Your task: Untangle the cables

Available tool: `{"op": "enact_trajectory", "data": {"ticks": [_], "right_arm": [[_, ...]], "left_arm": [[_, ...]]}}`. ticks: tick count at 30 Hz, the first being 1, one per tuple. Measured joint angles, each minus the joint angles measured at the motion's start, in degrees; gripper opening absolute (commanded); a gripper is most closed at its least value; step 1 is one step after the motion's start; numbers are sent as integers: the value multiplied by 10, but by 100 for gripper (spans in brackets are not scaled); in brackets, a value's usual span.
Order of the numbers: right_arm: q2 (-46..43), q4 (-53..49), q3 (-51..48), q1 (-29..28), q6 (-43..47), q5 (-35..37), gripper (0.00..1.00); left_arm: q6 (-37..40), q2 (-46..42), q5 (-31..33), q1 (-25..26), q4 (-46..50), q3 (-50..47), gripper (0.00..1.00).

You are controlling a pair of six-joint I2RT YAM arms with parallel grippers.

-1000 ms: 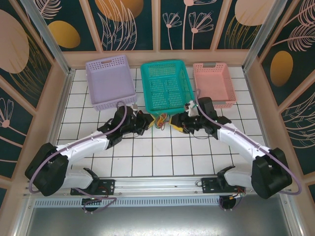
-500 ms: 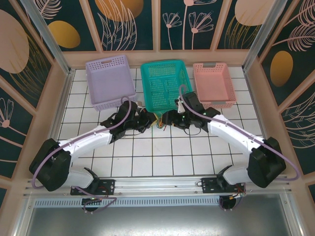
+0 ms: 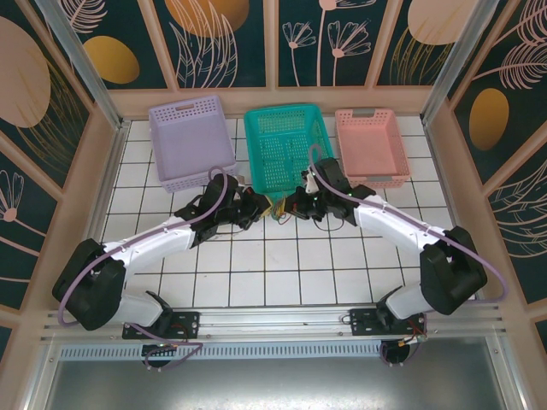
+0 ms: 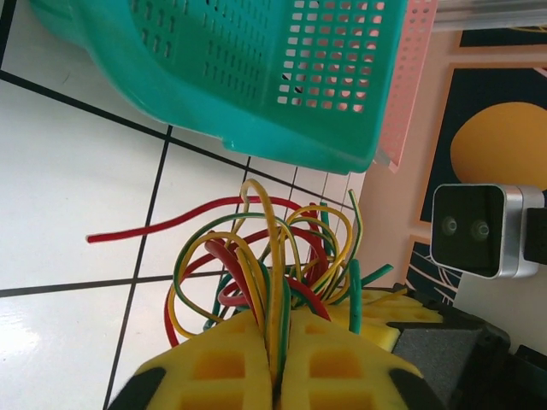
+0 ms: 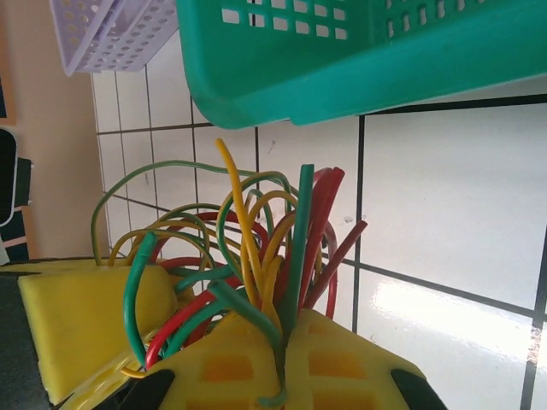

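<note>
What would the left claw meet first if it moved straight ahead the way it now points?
Beyond the cables pinched in the left claw, probably the right claw; depth is unclear.

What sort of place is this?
Probably a robot test cell: left arm and right arm bolted at a white gridded table, lilac basket, teal basket, pink basket, patterned panels around.

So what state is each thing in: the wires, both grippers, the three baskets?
cables: tangled, one bunch, clamped from both sides.
left gripper: jaws shut on the cables.
right gripper: jaws shut on the cables.
lilac basket: empty.
teal basket: empty.
pink basket: empty.
</note>
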State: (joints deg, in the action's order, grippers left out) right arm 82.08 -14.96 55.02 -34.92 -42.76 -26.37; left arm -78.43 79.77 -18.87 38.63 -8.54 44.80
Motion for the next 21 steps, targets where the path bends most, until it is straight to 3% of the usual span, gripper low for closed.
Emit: {"op": "enact_trajectory", "data": {"ticks": [1, 3, 12, 17, 21], "right_arm": [[-5, 0, -3, 1, 0, 5, 0], [-12, -2, -4, 7, 3, 11, 0], [-15, -22, 3, 16, 26, 6, 0], [-13, -68, 9, 26, 41, 6, 0], [-18, -73, 13, 26, 44, -11, 0]], "left_arm": [[0, -2, -2, 0, 2, 1, 62], [9, -12, -3, 4, 26, 11, 66], [153, 20, 9, 50, 180, 166, 70], [217, 72, 62, 79, 246, 218, 64], [227, 74, 117, 86, 296, 217, 70]]}}
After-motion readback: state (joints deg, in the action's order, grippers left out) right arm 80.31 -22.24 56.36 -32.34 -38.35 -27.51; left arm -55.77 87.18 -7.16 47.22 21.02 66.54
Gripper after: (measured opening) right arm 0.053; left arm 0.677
